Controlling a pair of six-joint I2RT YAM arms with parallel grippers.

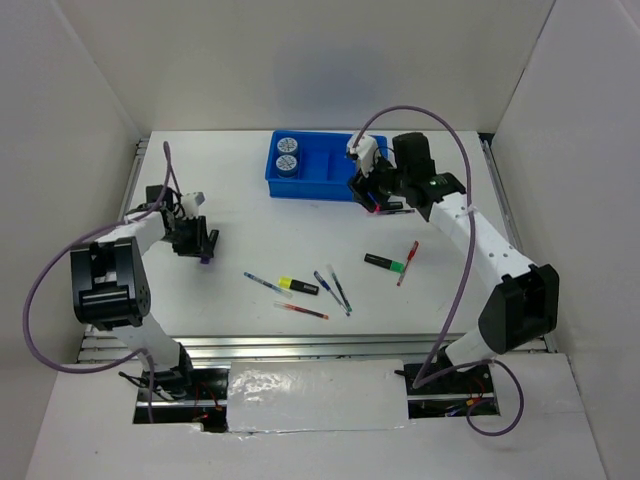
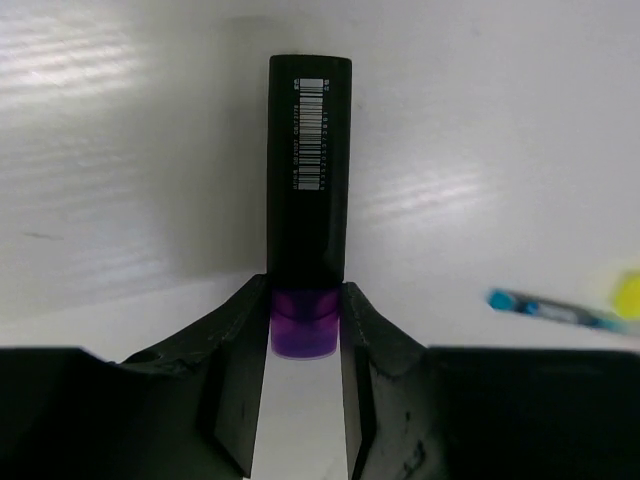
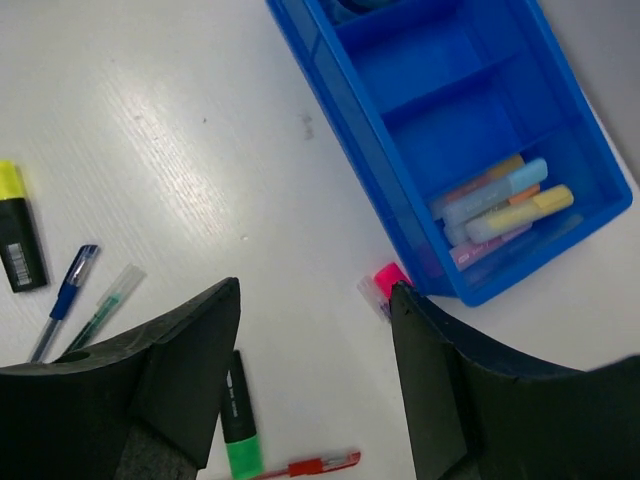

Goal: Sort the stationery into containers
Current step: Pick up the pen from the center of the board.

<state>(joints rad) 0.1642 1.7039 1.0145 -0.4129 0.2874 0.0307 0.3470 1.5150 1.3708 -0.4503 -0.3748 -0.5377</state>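
A black highlighter with a purple cap (image 2: 308, 180) is held just above the white table. My left gripper (image 2: 305, 320) is shut on its cap end, a finger pressed against each side; from above this is at the left of the table (image 1: 196, 243). My right gripper (image 3: 315, 300) hangs open and empty over the table by the blue tray's (image 3: 350, 110) near corner. A pink highlighter (image 3: 388, 278) lies just beside its right finger. One end compartment holds several pastel highlighters (image 3: 500, 205). Two pale-blue discs (image 1: 287, 153) sit in the tray's (image 1: 310, 193) left compartment.
Loose on the table's middle: a green highlighter (image 1: 384, 263) and red pen (image 1: 407, 262) at the right, a yellow highlighter (image 1: 298, 285), blue pens (image 1: 325, 285), a teal pen (image 1: 268, 284) and another red pen (image 1: 301, 311). White walls enclose the table.
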